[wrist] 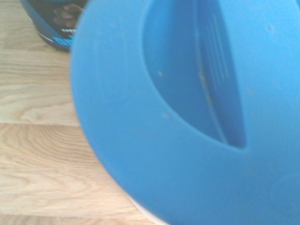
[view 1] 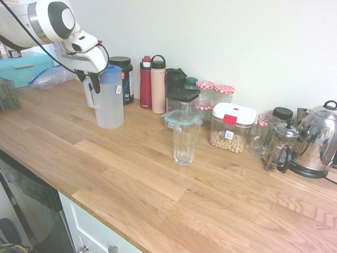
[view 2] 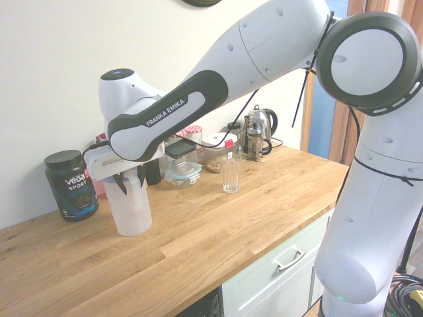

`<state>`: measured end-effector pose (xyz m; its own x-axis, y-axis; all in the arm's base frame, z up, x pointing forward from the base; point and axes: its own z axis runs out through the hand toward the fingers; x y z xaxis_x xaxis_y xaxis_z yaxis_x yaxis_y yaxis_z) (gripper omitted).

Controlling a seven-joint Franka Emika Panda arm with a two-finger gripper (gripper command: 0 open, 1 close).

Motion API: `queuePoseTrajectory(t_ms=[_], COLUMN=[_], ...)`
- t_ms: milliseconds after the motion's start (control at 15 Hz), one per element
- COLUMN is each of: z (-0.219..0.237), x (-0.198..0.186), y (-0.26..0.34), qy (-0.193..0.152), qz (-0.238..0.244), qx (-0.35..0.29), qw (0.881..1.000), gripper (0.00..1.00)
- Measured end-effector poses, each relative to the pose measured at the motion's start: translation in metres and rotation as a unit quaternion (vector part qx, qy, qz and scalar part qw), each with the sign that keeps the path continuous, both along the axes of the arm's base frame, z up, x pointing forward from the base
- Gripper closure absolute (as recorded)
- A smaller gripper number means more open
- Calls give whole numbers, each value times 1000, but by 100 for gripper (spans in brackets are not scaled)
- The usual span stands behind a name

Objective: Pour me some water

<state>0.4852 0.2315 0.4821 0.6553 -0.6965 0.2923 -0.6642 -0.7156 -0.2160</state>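
- On the long wooden worktop (view 1: 131, 174) stands a tall frosted white plastic jug (view 1: 109, 108) with a side handle and a big round blue lid (wrist: 187, 117).
- Right over the jug's handle side hangs the white robot arm's black two-finger gripper (view 1: 93, 84), pointing steeply down.
- Its dark fingers (view 2: 121, 185) reach down beside the handle, about half open, but they are partly hidden, so I cannot tell if they squeeze the handle.
- The jug's bottom seems to sit flat on the wood.
- The water inside the jug is too clear to make out.
- Just behind the jug is a black tub with a dark lid (view 2: 71, 185).
- Well apart from the jug stands an empty clear drinking glass (view 1: 185, 142), upright, nearer the front edge than the jars.
- Along the wall are a red bottle (view 1: 146, 83), a pink bottle (view 1: 158, 85), some clear jars with red checked lids (view 1: 224, 95), a glass coffee press (view 1: 281, 146) and a shiny steel kettle (view 1: 318, 139).
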Motion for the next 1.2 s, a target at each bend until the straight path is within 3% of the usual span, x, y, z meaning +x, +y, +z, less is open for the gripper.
queuePoseTrajectory(t_ms=[733,1200], z=[2,52], x=[-18,-91], y=[-17,-69], qy=[9,7], qz=[31,38], qx=[-16,-28], qw=[999,999], gripper=[100,100])
